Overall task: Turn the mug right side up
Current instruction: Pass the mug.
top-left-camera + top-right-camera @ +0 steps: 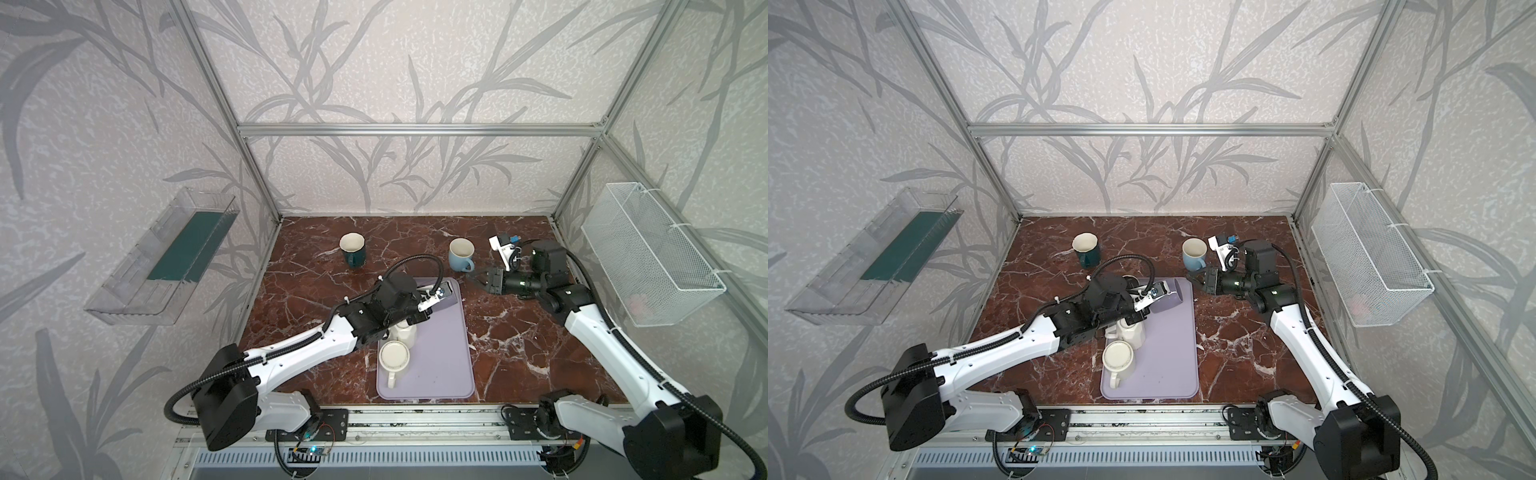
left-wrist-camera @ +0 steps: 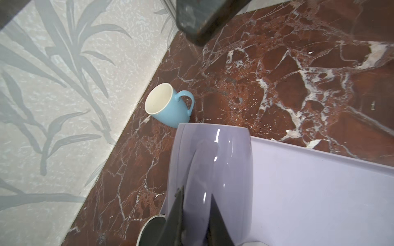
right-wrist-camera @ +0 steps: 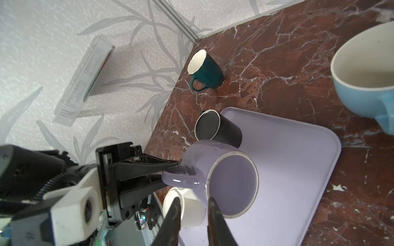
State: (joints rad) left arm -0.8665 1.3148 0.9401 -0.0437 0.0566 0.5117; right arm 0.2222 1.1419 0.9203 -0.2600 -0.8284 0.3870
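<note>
Mid-flip of the lavender mug (image 3: 232, 183). My left tool (image 3: 171, 173) is clenched on the mug's handle. It holds the mug on its side over the far end of the lavender tray (image 1: 440, 370), mouth turned toward the right arm. I judge the mug clear of the tray, though the views do not settle this.

My right tool (image 1: 476, 279) hangs just beside the blue mug (image 1: 461, 253), its jaws slightly parted and grasping nothing.

Two cream mugs (image 1: 394, 357) sit mouth-down on the tray near the left arm, and a black cup (image 3: 215, 130) stands just beside the held mug. The blue mug and a dark green mug (image 1: 352, 248) stand upright on the counter (image 1: 519, 332).

Step in hand: the turn itself, about half done by my reckoning. The next move calls for rolling the left wrist until the mouth faces up, then lowering the base onto a bare patch of the counter before releasing. With only the handle pinched, the mug may swing, so the roll should be slow and kept away from the black cup.
</note>
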